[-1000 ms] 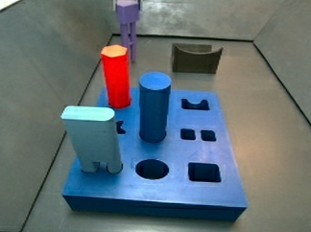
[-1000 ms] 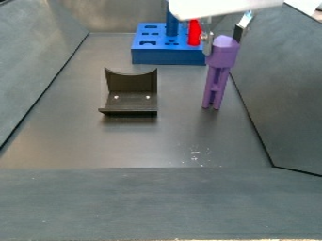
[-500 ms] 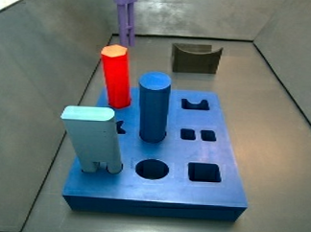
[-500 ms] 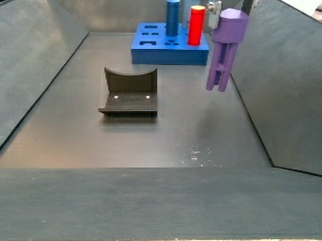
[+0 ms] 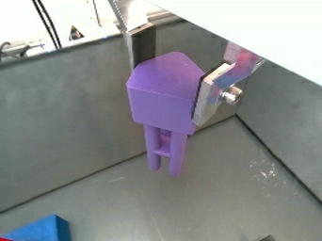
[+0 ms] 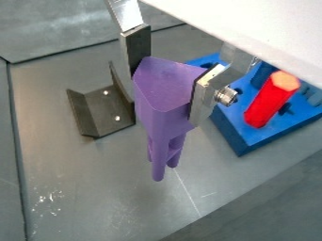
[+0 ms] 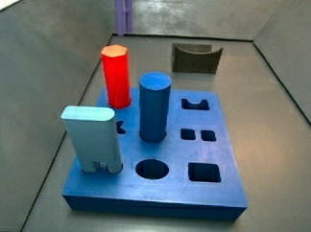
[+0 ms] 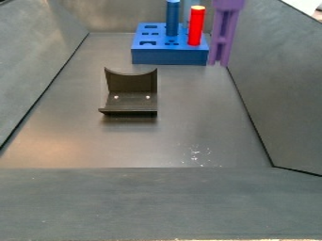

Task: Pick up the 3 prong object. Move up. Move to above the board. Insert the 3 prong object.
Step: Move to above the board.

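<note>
Gripper (image 5: pixel 170 89): clenched on 3 prong object (image 6: pixel 161 118), clear of the floor. Step: lifting. Next: carry above board (image 7: pixel 207 177).

A dark grey floor (image 8: pixel 189 132) carries the board (image 7: pixel 182 186) and the dark fixture (image 8: pixel 127 94), well apart; the gripper (image 6: pixel 164 80) hangs above, clamping the 3 prong object (image 6: pixel 164 113).
</note>
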You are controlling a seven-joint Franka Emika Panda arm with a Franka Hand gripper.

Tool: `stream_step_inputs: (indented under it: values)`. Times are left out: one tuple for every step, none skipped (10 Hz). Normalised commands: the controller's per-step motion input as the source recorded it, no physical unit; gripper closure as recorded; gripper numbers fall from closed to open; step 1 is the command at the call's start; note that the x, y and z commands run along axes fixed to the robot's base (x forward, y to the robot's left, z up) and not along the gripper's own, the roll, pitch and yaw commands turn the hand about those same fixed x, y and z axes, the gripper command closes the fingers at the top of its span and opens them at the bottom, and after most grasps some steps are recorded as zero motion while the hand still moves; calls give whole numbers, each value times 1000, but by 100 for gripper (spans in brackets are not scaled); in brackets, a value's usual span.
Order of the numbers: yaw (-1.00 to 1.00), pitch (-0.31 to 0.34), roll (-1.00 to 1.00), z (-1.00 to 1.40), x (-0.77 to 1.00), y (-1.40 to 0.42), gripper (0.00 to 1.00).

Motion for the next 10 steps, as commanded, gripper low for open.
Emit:
stream_step_inputs:
  values:
    - [17, 93, 90, 323, 9, -48, 100]
    - [-1000, 13, 74, 299, 312, -1000, 100]
    - [-1000, 11, 72, 275, 319, -1000, 100]
    - [-1000, 62, 34, 284, 331, -1000, 100]
    - [-816, 104, -26, 288, 346, -1000, 100]
    - [-549, 135, -36, 288, 352, -1000, 100]
    - [-281, 151, -40, 291, 368, -1000, 100]
    - [-191, 151, -44, 294, 379, -1000, 100]
    - [-62, 147, -16, 297, 396, -1000, 100]
    - [-22, 141, -5, 299, 415, -1000, 100]
